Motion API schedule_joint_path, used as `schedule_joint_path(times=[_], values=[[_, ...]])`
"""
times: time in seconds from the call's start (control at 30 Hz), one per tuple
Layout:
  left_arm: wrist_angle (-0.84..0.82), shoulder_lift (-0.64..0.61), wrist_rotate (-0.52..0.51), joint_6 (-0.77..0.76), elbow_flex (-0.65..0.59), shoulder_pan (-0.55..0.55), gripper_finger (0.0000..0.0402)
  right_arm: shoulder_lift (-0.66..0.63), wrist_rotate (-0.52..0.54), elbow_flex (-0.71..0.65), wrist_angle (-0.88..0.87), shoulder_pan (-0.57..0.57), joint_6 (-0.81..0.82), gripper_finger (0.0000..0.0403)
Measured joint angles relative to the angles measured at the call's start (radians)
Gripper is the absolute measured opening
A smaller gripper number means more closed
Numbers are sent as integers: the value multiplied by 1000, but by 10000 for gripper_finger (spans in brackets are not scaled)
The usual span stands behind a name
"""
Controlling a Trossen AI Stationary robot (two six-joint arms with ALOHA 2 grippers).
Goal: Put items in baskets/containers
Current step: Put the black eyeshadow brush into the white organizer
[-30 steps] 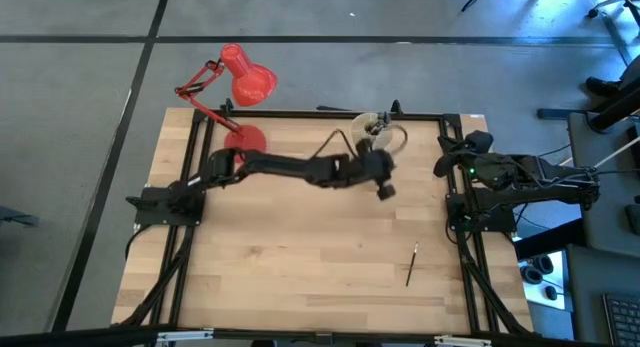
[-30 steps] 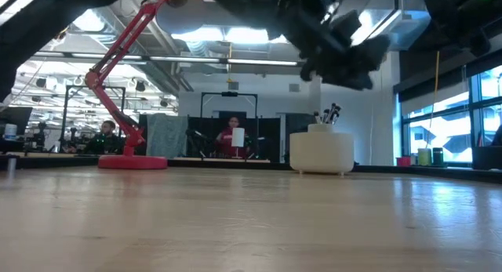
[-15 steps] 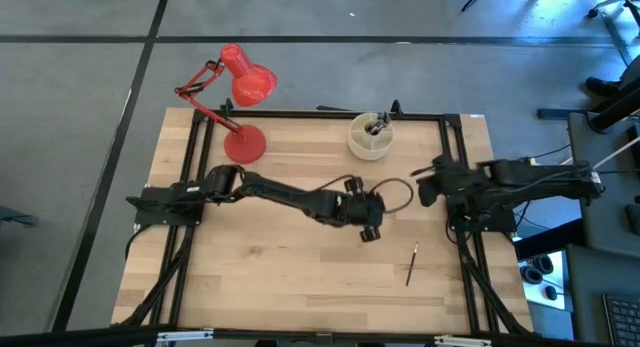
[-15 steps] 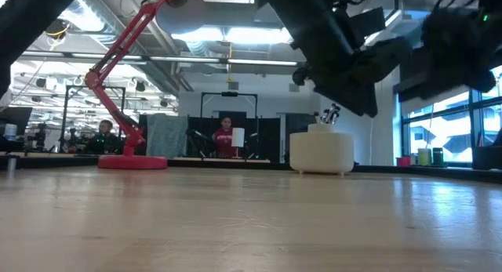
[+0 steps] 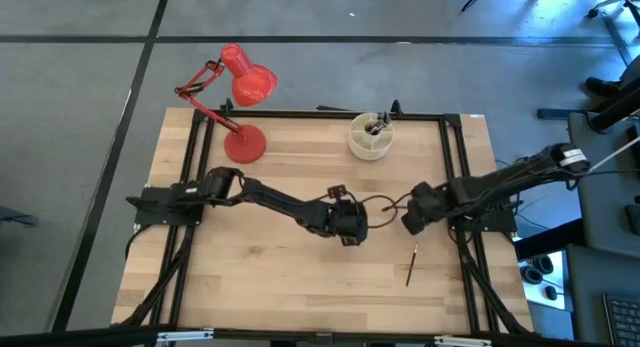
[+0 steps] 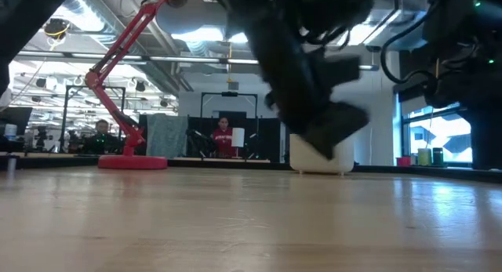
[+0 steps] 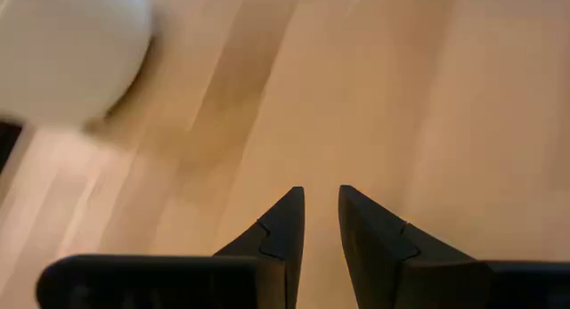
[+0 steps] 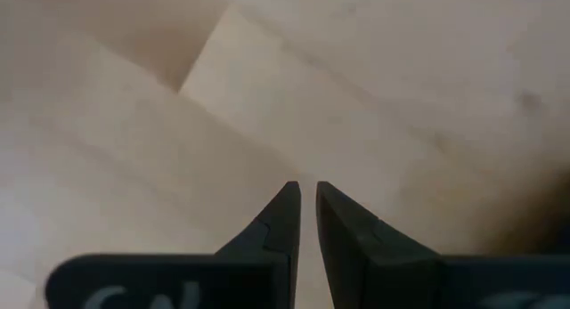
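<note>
The cream-white cup stands near the table's far edge with several brushes upright in it; the left wrist view shows it as a pale blur, and the low view shows it partly behind the left arm. One slim brush lies flat on the wood near the right side. My left gripper hovers over the table's middle, slightly open and empty. My right gripper hangs just right of it, slightly open and empty, with the lying brush a little nearer the near edge.
A red desk lamp stands with its round base at the far left of the table. Black frame rails run along the left and right sides. Bare wood spreads across the near half. People sit in the room beyond.
My left gripper has drawn back from over the cup toward the near edge and slightly left, ending above the table's middle; the cup now shows uncovered. My right arm has reached out from the right edge toward the table's middle and the near side, close to my left gripper.
</note>
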Motion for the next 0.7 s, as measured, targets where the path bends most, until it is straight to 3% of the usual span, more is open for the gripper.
schedule_joint_path(times=[0.17, 0.43, 0.7], values=[[114, -123, -2, -29, -221, 25, 59, 36, -10, 8, 130, 108, 104, 42], [412, -455, 29, -100, -671, 82, 54, 79, 33, 9, 193, 223, 254, 43], [457, -743, 6, -161, -879, 83, 54, 129, 23, 9, 253, 296, 401, 106]])
